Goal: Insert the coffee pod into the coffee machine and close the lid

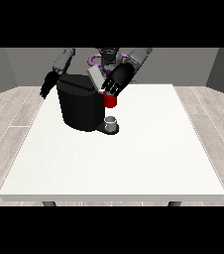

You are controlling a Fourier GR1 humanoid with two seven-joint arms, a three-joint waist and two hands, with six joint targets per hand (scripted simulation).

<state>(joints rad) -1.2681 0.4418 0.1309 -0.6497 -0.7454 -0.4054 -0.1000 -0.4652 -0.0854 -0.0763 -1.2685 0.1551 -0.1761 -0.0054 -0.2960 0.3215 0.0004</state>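
The black coffee machine (79, 106) stands on the white table (134, 158) at the back left. Its grey lid (94, 77) is tilted up above the top. The hand at the view's right (118, 79) is at the lid's right edge, fingers stretched down towards the machine's front and holding nothing. A red thing at the machine (110, 100) shows just below those fingers. A small grey thing (112, 122) sits on the machine's dark base; I cannot tell whether it is the pod. The hand at the view's left (48, 85) hangs beside the machine's left side with relaxed fingers, holding nothing.
The robot's torso (106, 57) is right behind the machine. Grey walls and a wooden floor surround the table.
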